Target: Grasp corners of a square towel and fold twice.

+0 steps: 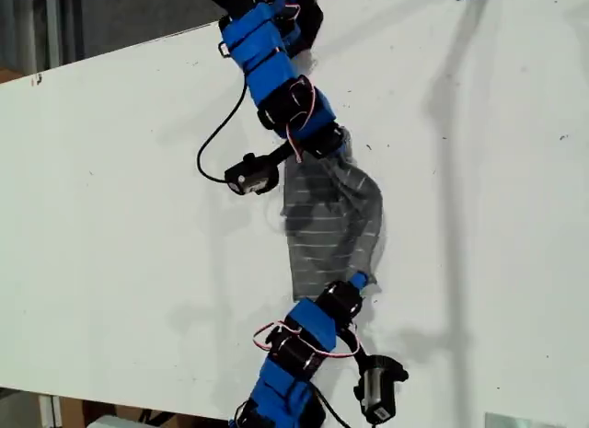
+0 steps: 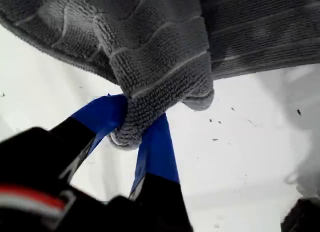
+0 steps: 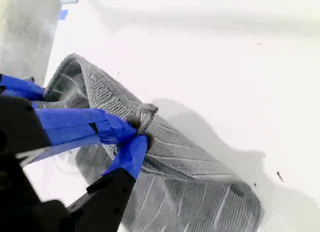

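While the towel hangs stretched between our two arms above the white worktop, each end of it is pinched in a pair of blue fingers. In the first wrist view, my first gripper is closed on a bunched, rounded tip of the cloth: the thick grey fold sits wedged between the two blue fingers, with the rest of the towel spreading away past them and its pale stripes running across the pile. In the second wrist view, my second gripper is likewise clamped on the fabric, one small corner poking up just past the fingertips, while the body of the towel drapes away from them and casts a shadow on the worktop.

In the exterior view the towel lies in the middle of the worktop as a narrow, crumpled grey band, one arm meeting its far end and the other its near end. We cannot tell from the wrist views which of these two arms is which. A black camera module sits just beside the towel's far end.
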`<state>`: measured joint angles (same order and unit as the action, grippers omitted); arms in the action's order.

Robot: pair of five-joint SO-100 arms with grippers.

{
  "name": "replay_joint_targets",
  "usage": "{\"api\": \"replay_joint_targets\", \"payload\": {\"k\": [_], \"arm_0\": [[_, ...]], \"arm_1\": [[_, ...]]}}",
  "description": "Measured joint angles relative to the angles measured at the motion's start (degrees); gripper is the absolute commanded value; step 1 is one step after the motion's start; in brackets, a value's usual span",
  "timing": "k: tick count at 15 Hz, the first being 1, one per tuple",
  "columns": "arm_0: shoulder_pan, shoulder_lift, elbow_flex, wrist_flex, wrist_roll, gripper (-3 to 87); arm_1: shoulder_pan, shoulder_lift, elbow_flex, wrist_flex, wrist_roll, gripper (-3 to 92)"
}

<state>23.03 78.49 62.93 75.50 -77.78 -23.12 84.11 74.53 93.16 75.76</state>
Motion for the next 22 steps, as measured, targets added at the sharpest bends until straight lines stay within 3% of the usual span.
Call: {"api": "replay_joint_targets", "payload": {"k": [7,15,18,22], "arm_0": [[-19.07,30.59,40.52,-8.88,-0.18,-0.2],[-35.95,36.74,53.53,-11.25,2.2,-0.2],[-36.65,37.35,55.28,-11.16,2.11,-0.2],[-29.88,37.35,56.25,-11.07,-0.62,-0.2]], "arm_1": [[17.84,1.05,2.64,-1.76,-10.72,-0.1],[38.06,3.52,12.04,-9.49,-17.23,-0.1],[36.74,-2.02,13.45,-9.58,-17.58,-0.1],[29.18,-2.2,13.89,-4.83,-15.64,-0.1]]}}
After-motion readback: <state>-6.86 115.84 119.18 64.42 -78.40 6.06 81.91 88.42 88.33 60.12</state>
